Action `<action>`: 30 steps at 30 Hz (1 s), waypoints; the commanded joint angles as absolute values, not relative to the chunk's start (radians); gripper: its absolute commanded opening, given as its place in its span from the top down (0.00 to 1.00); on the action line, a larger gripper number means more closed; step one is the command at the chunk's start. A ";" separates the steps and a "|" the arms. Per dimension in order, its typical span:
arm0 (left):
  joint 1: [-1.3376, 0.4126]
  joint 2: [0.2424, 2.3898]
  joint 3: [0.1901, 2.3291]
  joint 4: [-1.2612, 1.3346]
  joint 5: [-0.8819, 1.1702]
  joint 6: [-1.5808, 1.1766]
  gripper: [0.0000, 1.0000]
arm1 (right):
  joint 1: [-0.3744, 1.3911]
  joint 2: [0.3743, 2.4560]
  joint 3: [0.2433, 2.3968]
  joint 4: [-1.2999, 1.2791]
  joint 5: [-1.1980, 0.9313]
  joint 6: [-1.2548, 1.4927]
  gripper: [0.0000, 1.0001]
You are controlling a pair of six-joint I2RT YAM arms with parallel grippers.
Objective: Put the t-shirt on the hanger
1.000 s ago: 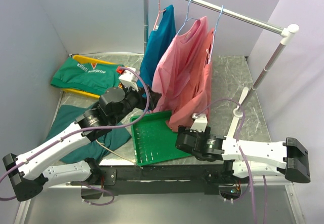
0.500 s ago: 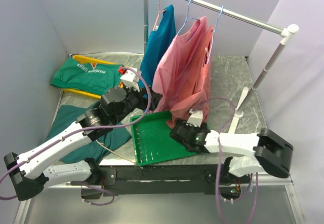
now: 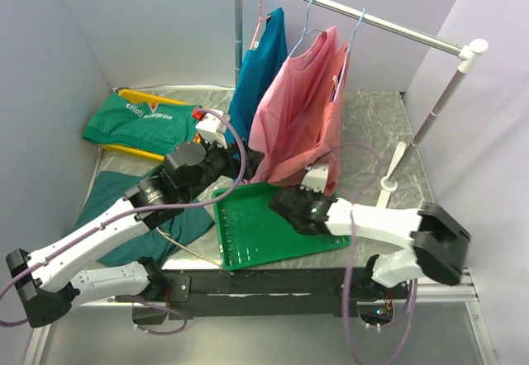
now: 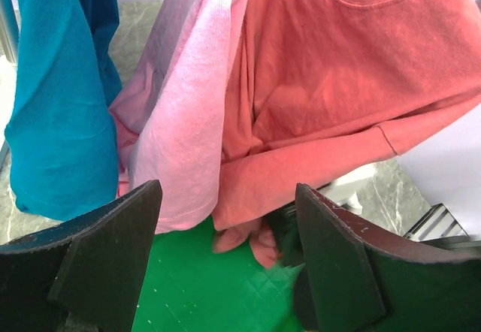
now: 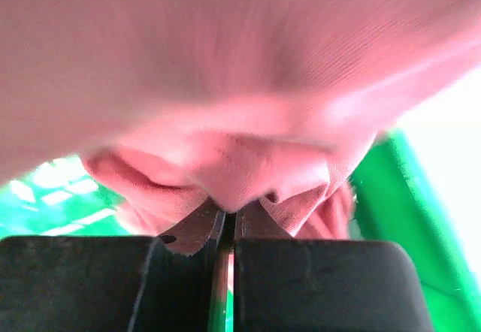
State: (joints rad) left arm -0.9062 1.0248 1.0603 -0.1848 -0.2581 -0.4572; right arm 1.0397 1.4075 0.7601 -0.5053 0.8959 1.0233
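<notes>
The salmon-red t-shirt (image 3: 337, 113) hangs from the light blue wire hanger (image 3: 356, 33) on the rail, behind a lighter pink shirt (image 3: 289, 113). Its lower hem (image 4: 259, 238) is bunched just above the green tray. My right gripper (image 3: 316, 187) is under that hem, jaws shut, with a fold of the t-shirt (image 5: 240, 159) pinched at the tips of the right gripper (image 5: 228, 216). My left gripper (image 3: 248, 163) is open to the left of the hanging shirts. In the left wrist view the left gripper (image 4: 225, 261) faces the t-shirt (image 4: 353, 84) with nothing between its fingers.
A green tray (image 3: 248, 237) lies at the table's near edge under the shirts. A teal-blue t-shirt (image 3: 256, 72) hangs at the rail's left end. A green garment (image 3: 140, 121) and a dark teal one (image 3: 111, 196) lie on the left. The rack's right post (image 3: 430, 125) stands on the table.
My right arm has swung left and forward to the t-shirt's hem, and its jaws have gone from open to shut on the cloth. The left arm has barely moved.
</notes>
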 commanded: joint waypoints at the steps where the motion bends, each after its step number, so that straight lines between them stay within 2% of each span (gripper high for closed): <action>1: -0.900 1.000 1.068 -0.158 -0.242 -0.451 0.23 | 1.023 1.244 0.888 -0.649 1.107 1.002 1.00; 5: -0.900 1.002 1.071 -0.161 -0.239 -0.453 0.23 | 0.919 1.161 0.911 -0.591 1.097 0.835 1.00; 10: -0.900 1.003 1.084 -0.172 -0.235 -0.453 0.23 | 0.741 1.114 0.911 -0.390 1.010 0.672 1.00; 17: -0.900 1.002 1.098 -0.189 -0.236 -0.442 0.23 | 0.617 1.226 0.988 -0.276 0.962 0.574 1.00; 25: -0.900 0.979 1.083 -0.195 -0.244 -0.442 0.23 | 0.517 1.311 0.916 -0.150 0.870 0.532 1.00; 28: -0.900 0.980 1.080 -0.189 -0.236 -0.445 0.23 | 0.502 1.342 0.893 -0.117 0.818 0.531 0.69; 29: -0.900 0.983 1.078 -0.189 -0.236 -0.448 0.23 | 0.502 1.347 0.890 -0.123 0.784 0.540 0.48; 30: -0.900 0.983 1.078 -0.187 -0.233 -0.448 0.23 | 0.502 1.348 0.875 -0.127 0.763 0.551 0.40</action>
State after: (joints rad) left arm -0.9043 0.9962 1.0603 -0.2077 -0.2508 -0.4538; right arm 0.5095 1.3331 0.9012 -0.1967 0.8417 0.5484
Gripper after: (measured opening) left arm 0.771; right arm 0.465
